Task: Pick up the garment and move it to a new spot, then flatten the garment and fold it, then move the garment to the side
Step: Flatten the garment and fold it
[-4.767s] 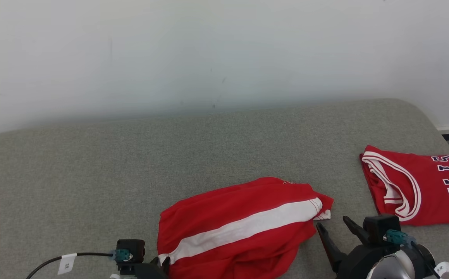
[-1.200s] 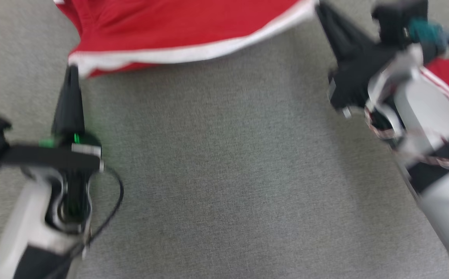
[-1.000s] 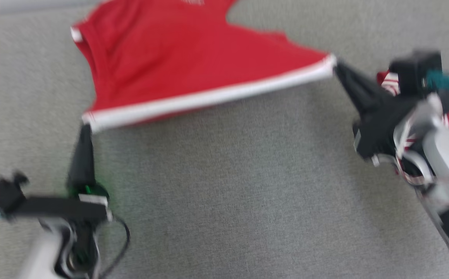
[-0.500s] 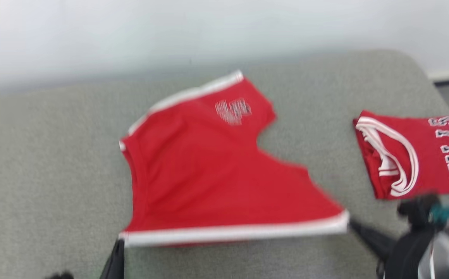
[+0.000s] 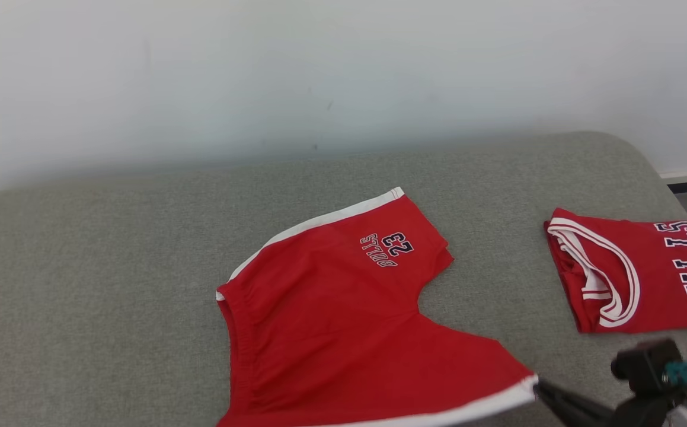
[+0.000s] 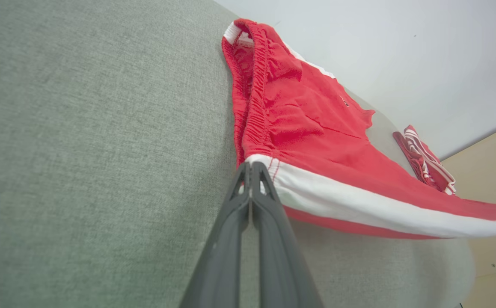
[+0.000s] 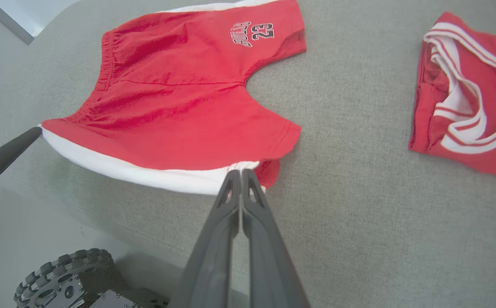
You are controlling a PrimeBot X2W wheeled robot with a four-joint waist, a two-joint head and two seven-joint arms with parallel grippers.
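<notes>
Red shorts (image 5: 331, 314) with white side stripes and a "BULLS 23" print lie spread on the grey table (image 5: 112, 267), far leg pointing away. The near white stripe (image 7: 145, 173) is stretched between both grippers. My left gripper (image 6: 251, 167) is shut on the waistband corner of that stripe. My right gripper (image 7: 240, 173) is shut on the stripe's leg-hem corner, and its dark fingers (image 5: 562, 403) show at the lower right of the head view. The near edge hangs slightly above the table.
A folded red BULLS jersey (image 5: 633, 270) lies at the table's right end. A pale wall (image 5: 319, 71) rises behind the table. In the right wrist view the robot's wheeled base (image 7: 63, 278) shows below the table's near edge.
The crumpled shorts were taken by both grippers, lifted and spread out flat further back on the table. The head camera tilted down and back up meanwhile.
</notes>
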